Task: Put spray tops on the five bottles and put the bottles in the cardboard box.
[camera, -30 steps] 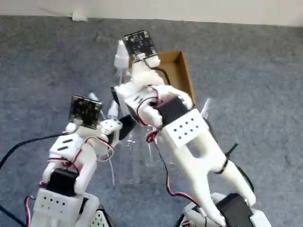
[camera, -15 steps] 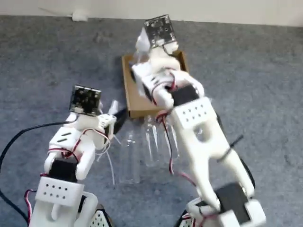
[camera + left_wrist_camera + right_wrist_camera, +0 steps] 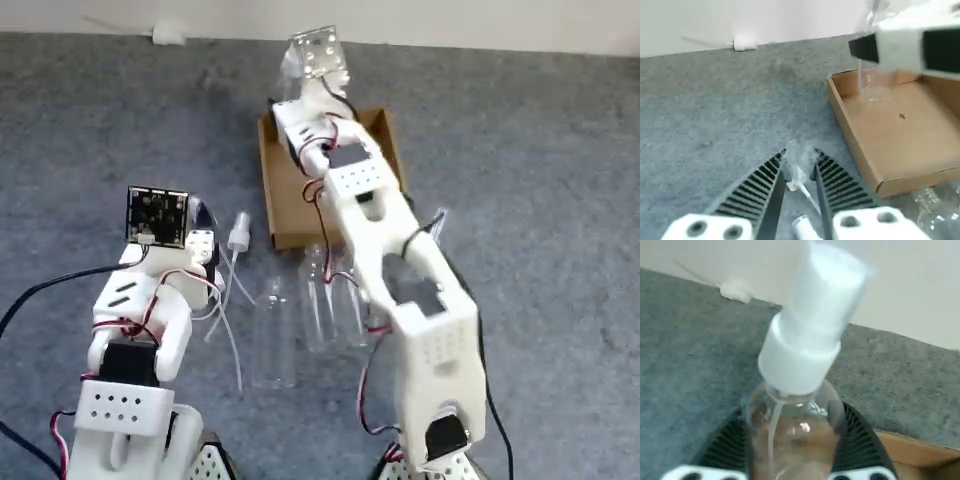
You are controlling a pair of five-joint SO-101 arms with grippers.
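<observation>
My right gripper (image 3: 790, 450) is shut on a clear bottle (image 3: 792, 432) with a white spray top (image 3: 810, 315) on its neck. From above, the bottle (image 3: 289, 78) hangs upright over the far end of the cardboard box (image 3: 285, 215), with the right gripper (image 3: 303, 95) around it. My left gripper (image 3: 799, 160) is shut, low over the carpet, and a loose spray top (image 3: 796, 176) lies on the carpet beyond its fingers. That spray top (image 3: 238, 232) lies left of the box, beside the left gripper (image 3: 212, 250). Three bare bottles (image 3: 272, 335) lie side by side in front of the box.
Grey carpet covers the whole floor. Another spray top (image 3: 742, 45) lies far off by the white wall. The box floor (image 3: 900, 130) is bare under the held bottle (image 3: 874, 82). The right arm (image 3: 400, 270) stretches over the lying bottles and the box's right side.
The right arm has swung out to the far end of the box, carrying the bottle. The left arm has drawn back to the left.
</observation>
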